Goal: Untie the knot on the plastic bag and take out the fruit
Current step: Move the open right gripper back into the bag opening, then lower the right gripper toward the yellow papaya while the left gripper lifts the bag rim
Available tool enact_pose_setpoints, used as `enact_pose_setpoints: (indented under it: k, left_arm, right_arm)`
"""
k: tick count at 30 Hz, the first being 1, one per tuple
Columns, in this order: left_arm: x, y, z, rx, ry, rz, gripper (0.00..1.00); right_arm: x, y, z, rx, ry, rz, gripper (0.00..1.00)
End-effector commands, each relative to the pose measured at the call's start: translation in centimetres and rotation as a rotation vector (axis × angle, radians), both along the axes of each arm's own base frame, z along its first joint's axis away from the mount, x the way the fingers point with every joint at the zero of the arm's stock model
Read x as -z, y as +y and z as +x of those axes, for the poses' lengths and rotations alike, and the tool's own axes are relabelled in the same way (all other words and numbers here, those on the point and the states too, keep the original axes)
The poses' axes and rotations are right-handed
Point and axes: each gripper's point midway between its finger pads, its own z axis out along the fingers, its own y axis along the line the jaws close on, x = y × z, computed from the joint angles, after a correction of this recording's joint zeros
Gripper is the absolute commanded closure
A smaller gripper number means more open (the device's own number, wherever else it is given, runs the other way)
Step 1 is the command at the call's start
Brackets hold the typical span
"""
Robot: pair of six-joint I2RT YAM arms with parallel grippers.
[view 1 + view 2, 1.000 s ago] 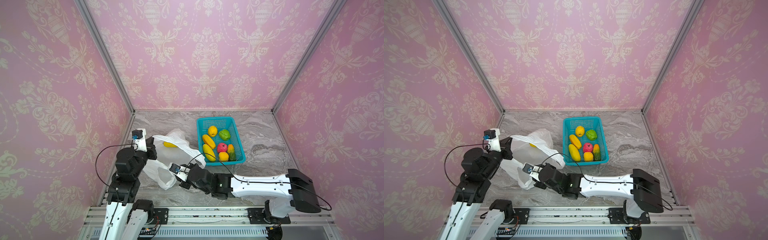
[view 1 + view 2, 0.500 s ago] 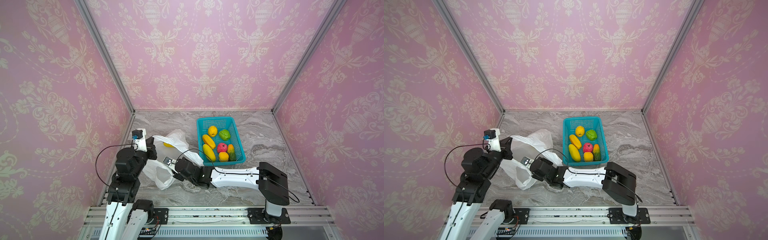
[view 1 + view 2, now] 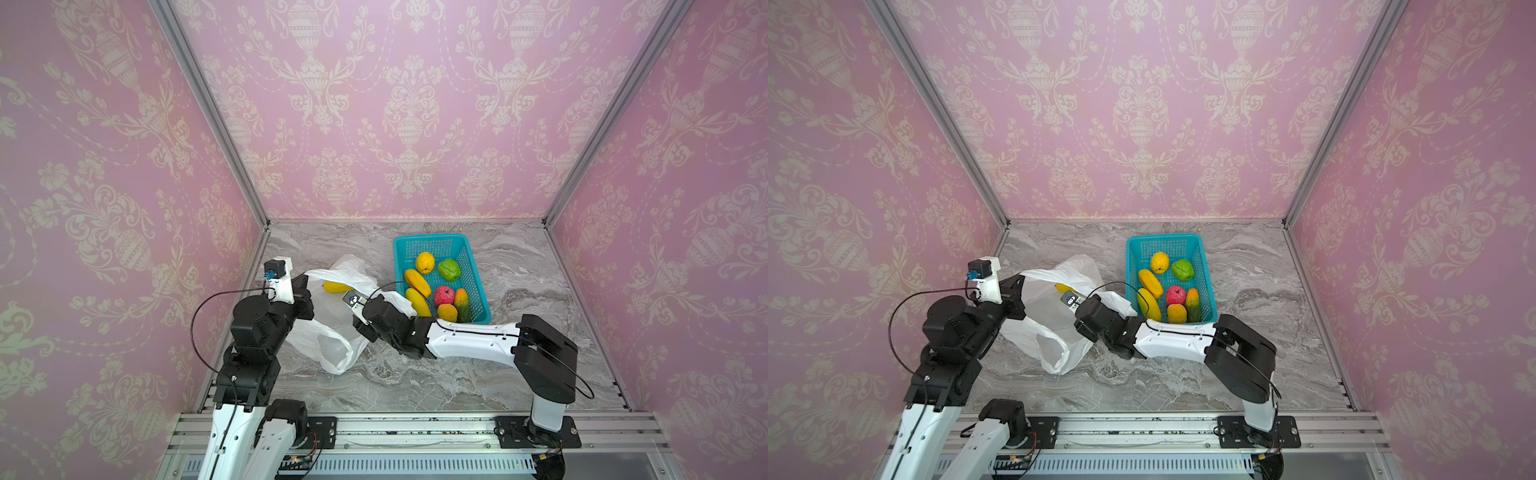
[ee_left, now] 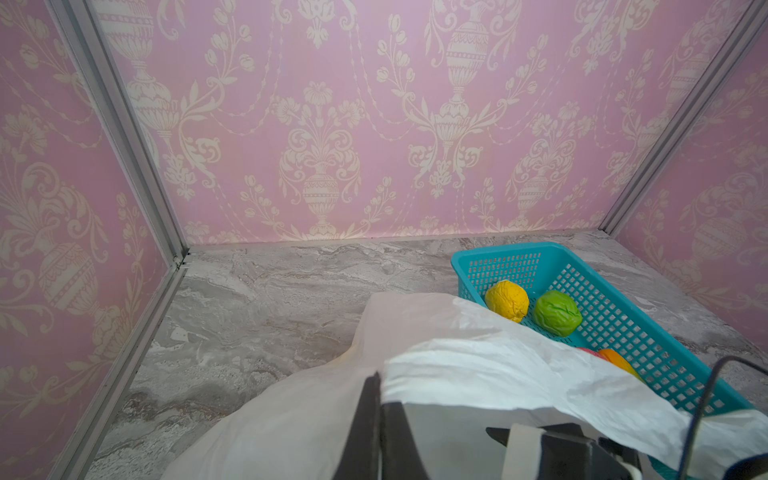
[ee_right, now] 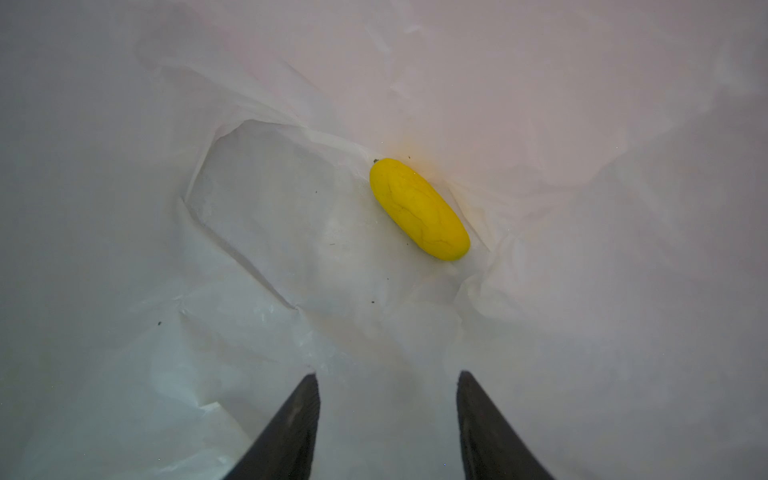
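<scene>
The white plastic bag [image 3: 332,332] [image 3: 1054,328] lies open on the marble floor, left of the basket. My left gripper [image 4: 380,382] is shut on the bag's rim and holds it up at the left [image 3: 305,286]. My right gripper [image 5: 388,374] is inside the bag, open, with nothing between its fingers. One yellow oblong fruit [image 5: 419,210] [image 3: 337,286] lies on the bag's floor ahead of the right gripper and apart from it. The knot is out of view.
A teal basket [image 3: 428,239] [image 3: 1163,237] [image 4: 507,251] stands right of the bag. It holds several fruits, among them a yellow round [image 3: 425,262], a green one [image 3: 449,270] and a red-pink one [image 3: 444,296]. Pink walls close three sides. The right arm's forearm [image 3: 469,338] lies low in front of the basket.
My right gripper has pushed further into the bag toward the back, and its jaws have spread wider. The left gripper still holds the rim in the same place.
</scene>
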Motion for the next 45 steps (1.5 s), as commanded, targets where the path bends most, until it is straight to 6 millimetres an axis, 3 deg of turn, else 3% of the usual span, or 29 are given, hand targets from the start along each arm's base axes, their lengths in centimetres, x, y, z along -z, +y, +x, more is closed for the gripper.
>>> enact_pose_setpoints:
  k: [1,5,11,19,22,24,27,31,36,45]
  left_arm:
    - [-0.9,-0.7,-0.5,0.049,-0.036,-0.02,1.0]
    - [-2.1,-2.6,-1.3,0.163,-0.087,-0.058,1.0]
    - [-3.2,-4.0,-2.2,0.248,-0.137,-0.086,1.0]
    - [-4.9,-5.0,-3.4,0.318,-0.201,-0.106,1.0]
    - [-4.8,-5.2,-3.4,0.33,-0.198,-0.11,1.0]
    - [-3.9,-5.8,-3.5,0.368,-0.181,-0.123,1.0]
    - [-4.4,-6.7,-4.3,0.437,-0.209,-0.145,1.0]
    - [-5.3,-7.6,-5.5,0.508,-0.253,-0.163,1.0]
    - [-5.6,-7.8,-6.1,0.527,-0.278,-0.164,1.0]
    - [-5.4,-7.5,-5.8,0.505,-0.269,-0.158,1.0]
  right_arm:
    - [1.7,0.2,0.8,0.015,0.005,-0.076,0.45]
    - [3.0,1.1,1.2,-0.017,0.02,-0.141,0.43]
    - [3.8,3.8,-0.7,-0.099,-0.002,-0.192,0.34]
    - [2.4,6.1,-4.9,-0.19,-0.064,-0.206,0.16]
    - [1.9,6.7,-5.7,-0.183,-0.067,-0.202,0.12]
    - [1.3,7.0,-5.6,-0.159,-0.057,-0.191,0.1]
    - [1.1,7.2,-5.3,-0.123,-0.036,-0.183,0.08]
    - [1.3,6.6,-3.3,-0.027,-0.091,-0.237,0.03]
    - [4.0,6.0,-1.1,0.015,-0.042,-0.302,0.01]
    - [8.0,5.8,0.1,-0.026,0.122,-0.335,0.04]
